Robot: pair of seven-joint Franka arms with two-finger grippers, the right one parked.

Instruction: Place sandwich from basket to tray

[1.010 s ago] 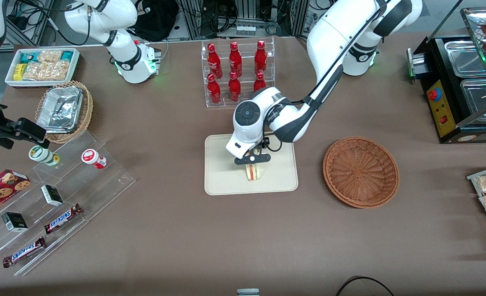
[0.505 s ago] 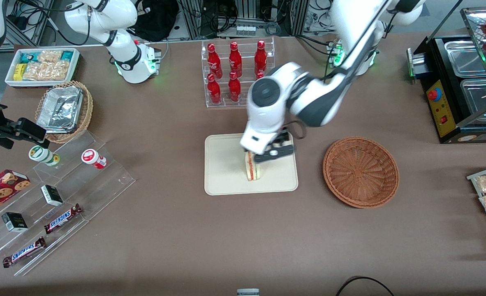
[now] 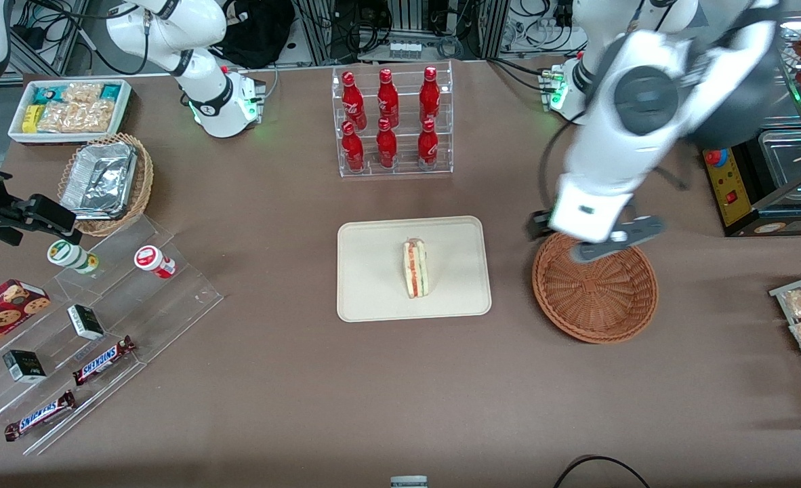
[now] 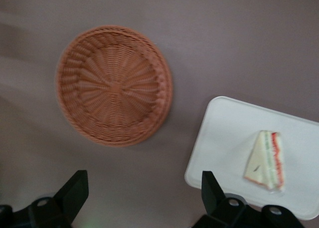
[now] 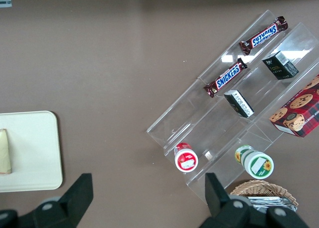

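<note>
- The end effector (image 3: 596,240) hangs above the basket's (image 3: 595,285) rim, at the edge farther from the front camera; its two dark fingers (image 4: 74,190) stand wide apart with nothing between them; in the front view the white wrist housing covers most of it, so only the finger ends show.
- The arm above it is blurred in the front view, and its upper part hides a piece of the black appliance (image 3: 753,183) near the working arm's end of the surface (image 3: 400,393).
- The basket is round, shallow, reddish-brown wicker with a spoked weave; nothing lies in it; the end effector covers a strip of its rim in the front view; the wrist view shows it whole.
- The tray (image 3: 366,291) lies just beside the basket, toward the parked arm's end, a gap of bare surface between them; it is cream-beige with rounded corners and a low rim; the wrist view cuts off one of its ends.
- The sandwich (image 3: 415,268) is on the tray, near the middle, well apart from the end effector; it stands on edge; pale bread, with red-orange and green filling stripes along the upward edge.
- The wrist view shows its triangular white face (image 4: 265,159); slightly blurred there.
</note>
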